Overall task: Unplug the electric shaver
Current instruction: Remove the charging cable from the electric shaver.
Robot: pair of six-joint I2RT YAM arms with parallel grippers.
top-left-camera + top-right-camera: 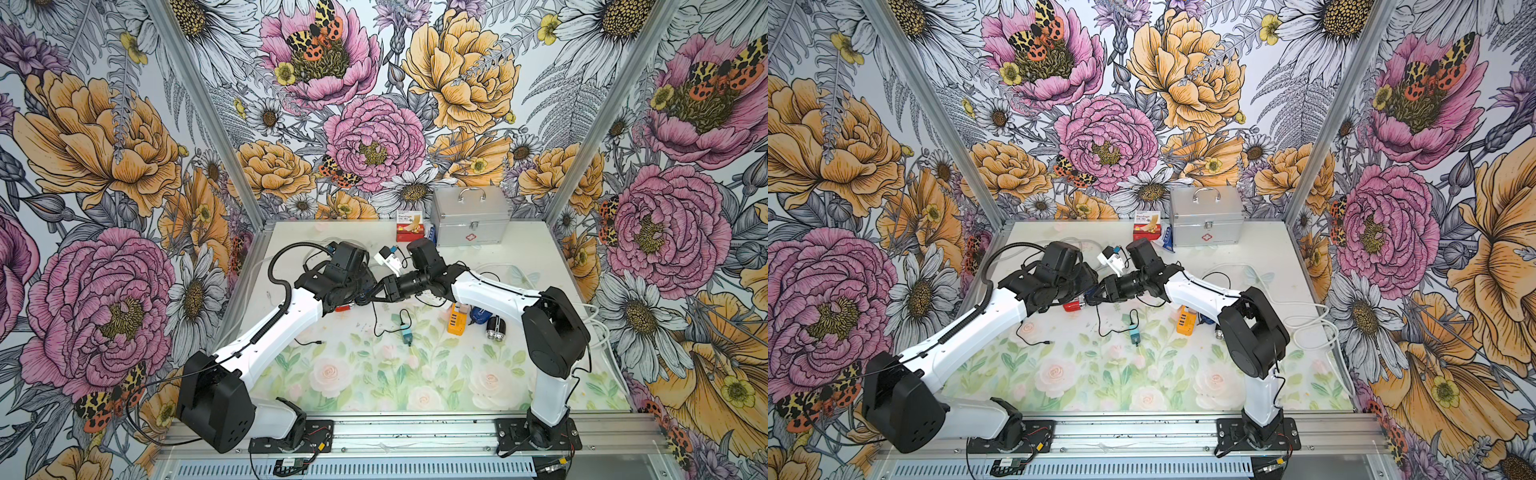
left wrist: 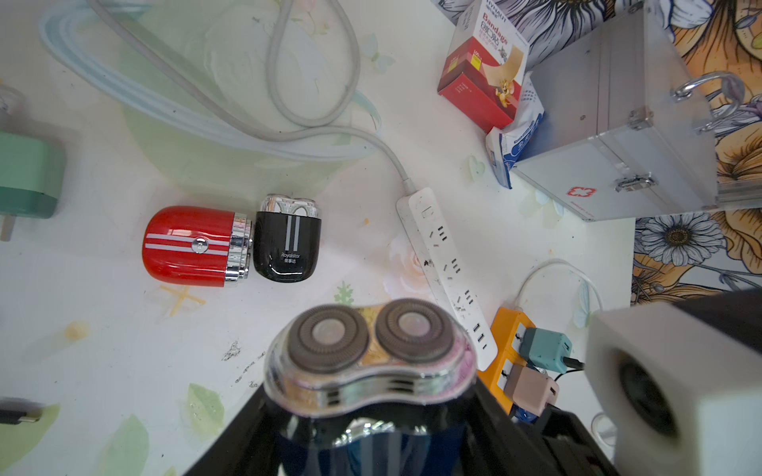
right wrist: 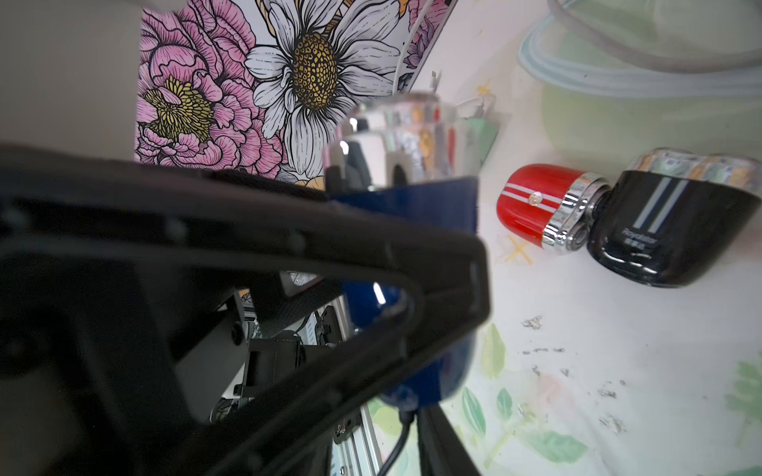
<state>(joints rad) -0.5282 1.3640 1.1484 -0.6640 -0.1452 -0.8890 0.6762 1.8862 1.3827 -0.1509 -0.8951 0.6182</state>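
The electric shaver [image 2: 371, 362] has a blue body and two round silver heads. My left gripper [image 2: 371, 395] is shut on it and holds it above the table, left of centre. It shows as a blue patch [image 1: 1090, 297] in a top view. A thin black cable [image 3: 402, 432] is plugged into the shaver's bottom end [image 3: 416, 395]. It runs down to a teal charger [image 1: 406, 333] on the table. My right gripper [image 1: 371, 294] reaches in from the right to that plugged end. One of its fingers [image 3: 437, 449] lies right beside the plug. Its other finger is hidden.
A red shaver [image 2: 194, 247] and a black shaver [image 2: 287, 243] lie together below the left gripper. A white power strip [image 2: 445, 272] and an orange strip with chargers [image 1: 457, 320] lie to the right. A silver first-aid case [image 1: 469, 220] and a bandage box [image 1: 409, 228] stand at the back.
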